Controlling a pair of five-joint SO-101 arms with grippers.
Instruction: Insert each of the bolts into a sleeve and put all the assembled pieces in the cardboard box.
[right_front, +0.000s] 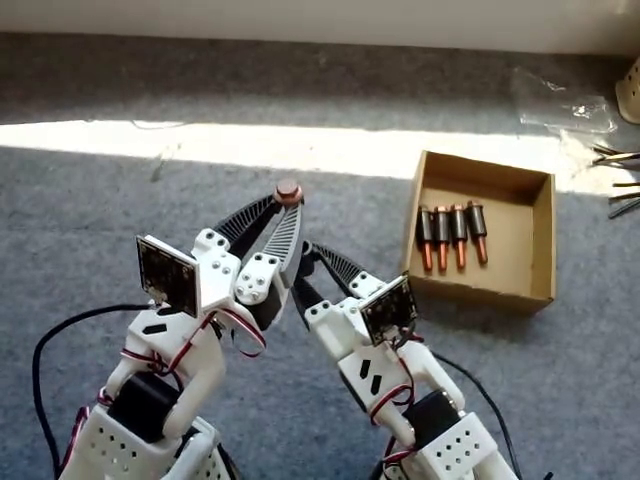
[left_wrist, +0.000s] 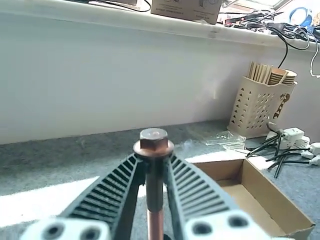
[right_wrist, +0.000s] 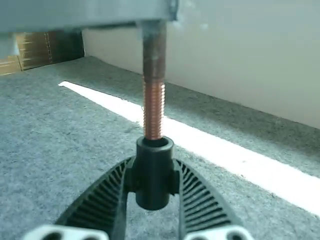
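Note:
My left gripper (left_wrist: 154, 165) is shut on a copper bolt (left_wrist: 154, 150), held upright by its shank with the hex head on top; from above the bolt head (right_front: 288, 191) shows at the fingertips. My right gripper (right_wrist: 155, 175) is shut on a black sleeve (right_wrist: 154, 172) held just under the bolt. The bolt's threaded end (right_wrist: 153, 112) is not yet in the sleeve's mouth. In the high view the right gripper (right_front: 302, 272) sits below and beside the left one. The cardboard box (right_front: 540, 235) to the right holds several assembled bolt-and-sleeve pieces (right_front: 451, 233) side by side.
Grey carpet covers the work surface, with a sunlit strip (right_front: 250, 145) across it. A clear plastic bag (right_front: 565, 105) lies behind the box. A basket (left_wrist: 260, 102) with wooden sticks, cables and plugs (left_wrist: 292, 142) stand at the far right by the wall.

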